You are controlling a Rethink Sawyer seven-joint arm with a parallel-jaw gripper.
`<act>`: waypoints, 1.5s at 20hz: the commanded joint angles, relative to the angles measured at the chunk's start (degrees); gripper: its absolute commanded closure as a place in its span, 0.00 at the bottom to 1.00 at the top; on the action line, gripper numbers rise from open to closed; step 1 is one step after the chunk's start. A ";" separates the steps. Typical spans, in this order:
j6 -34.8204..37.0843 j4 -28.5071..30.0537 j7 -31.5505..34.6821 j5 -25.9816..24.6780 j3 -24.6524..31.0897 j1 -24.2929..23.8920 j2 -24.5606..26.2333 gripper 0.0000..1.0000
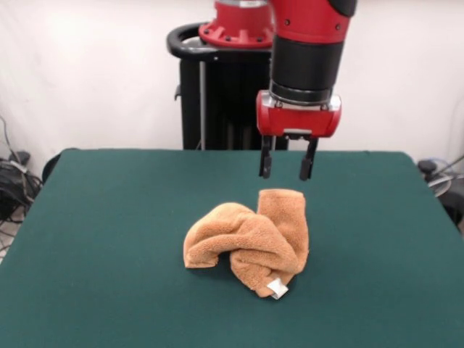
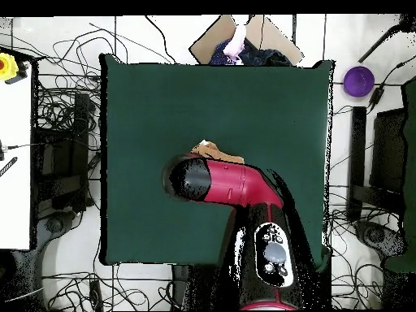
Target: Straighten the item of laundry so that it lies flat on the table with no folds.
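Observation:
The orange-tan towel [image 1: 250, 239] lies crumpled in a bunched heap near the middle of the dark green table [image 1: 109, 217]. A raised fold stands up at its right side and a small white tag [image 1: 278, 288] sticks out at its near edge. My gripper [image 1: 287, 167] hangs open and empty just above the raised fold, not touching it. In the overhead view the arm [image 2: 219, 183] covers most of the towel, and only a small tan bit [image 2: 210, 149] shows at its far side. The gripper itself is hidden there.
The black pedestal [image 1: 217, 94] stands behind the table's far edge. Cables and boxes lie on the floor around the table [image 2: 49, 122]. A purple round object [image 2: 358, 80] sits off the table's corner.

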 commanded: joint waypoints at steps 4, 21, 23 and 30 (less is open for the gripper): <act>2.19 1.08 4.41 -1.58 3.10 -0.14 1.50 0.00; -2.81 2.98 5.37 -2.62 2.76 0.02 2.19 0.00; -3.33 3.02 5.53 -2.76 2.67 0.12 2.41 0.00; -3.42 3.19 5.68 -2.77 2.31 0.12 2.67 0.00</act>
